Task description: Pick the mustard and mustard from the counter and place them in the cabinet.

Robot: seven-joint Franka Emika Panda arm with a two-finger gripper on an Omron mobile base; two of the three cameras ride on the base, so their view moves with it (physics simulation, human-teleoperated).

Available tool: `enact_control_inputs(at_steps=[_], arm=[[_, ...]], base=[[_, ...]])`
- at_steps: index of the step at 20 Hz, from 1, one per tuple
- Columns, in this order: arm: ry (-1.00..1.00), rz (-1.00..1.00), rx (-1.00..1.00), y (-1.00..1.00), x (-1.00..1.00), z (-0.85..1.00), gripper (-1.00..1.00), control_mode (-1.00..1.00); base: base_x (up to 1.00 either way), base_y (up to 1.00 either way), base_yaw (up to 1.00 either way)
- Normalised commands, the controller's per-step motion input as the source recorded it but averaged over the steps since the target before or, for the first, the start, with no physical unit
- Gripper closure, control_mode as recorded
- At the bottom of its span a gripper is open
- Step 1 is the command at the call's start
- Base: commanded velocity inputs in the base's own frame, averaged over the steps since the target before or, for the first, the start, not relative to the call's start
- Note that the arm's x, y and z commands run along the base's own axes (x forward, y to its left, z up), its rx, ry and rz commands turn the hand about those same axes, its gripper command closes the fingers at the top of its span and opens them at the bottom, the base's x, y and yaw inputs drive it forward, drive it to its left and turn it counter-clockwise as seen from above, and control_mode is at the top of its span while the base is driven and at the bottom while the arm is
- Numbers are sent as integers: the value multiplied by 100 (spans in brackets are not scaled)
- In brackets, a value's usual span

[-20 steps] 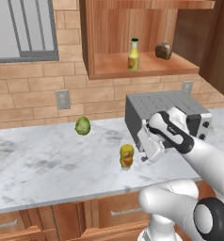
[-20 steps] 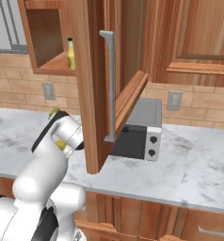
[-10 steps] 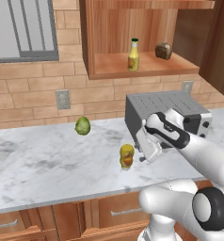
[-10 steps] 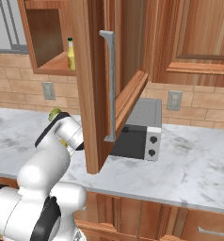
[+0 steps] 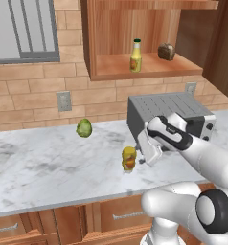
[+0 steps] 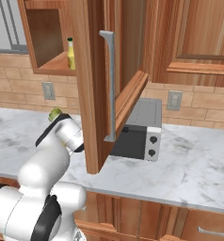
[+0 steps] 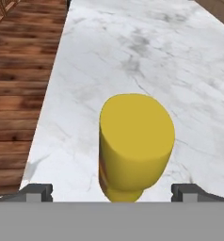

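White rounded arm (image 5: pixel 202 158), dark joints

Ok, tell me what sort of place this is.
A rendered kitchen, most likely: a marbled stone counter against a brick wall, an open wooden wall cabinet with a slim mustard bottle on its shelf, and a grey toaster oven beside a stubby mustard bottle.

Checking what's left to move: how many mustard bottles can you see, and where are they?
2. The slim mustard bottle stands on the cabinet shelf; the stubby mustard bottle stands on the counter, just ahead of the open gripper tips. None seems hidden.
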Motion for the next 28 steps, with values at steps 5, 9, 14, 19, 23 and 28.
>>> enact_control_inputs(at_steps=[5,9,14,19,23,28], arm=[[0,0,2,10,20,-7,-100,-100],[0,0,0,6,20,-5,-100,-100],[0,0,0,2,20,-7,-100,-100],[0,0,0,0,21,-7,-100,-100],[1,0,0,0,31,-11,100,-100],[0,0,2,0,11,-6,100,-100]], base=[[0,0,0],[0,0,0],[0,0,0],[0,0,0],[0,0,0],[0,0,0]])
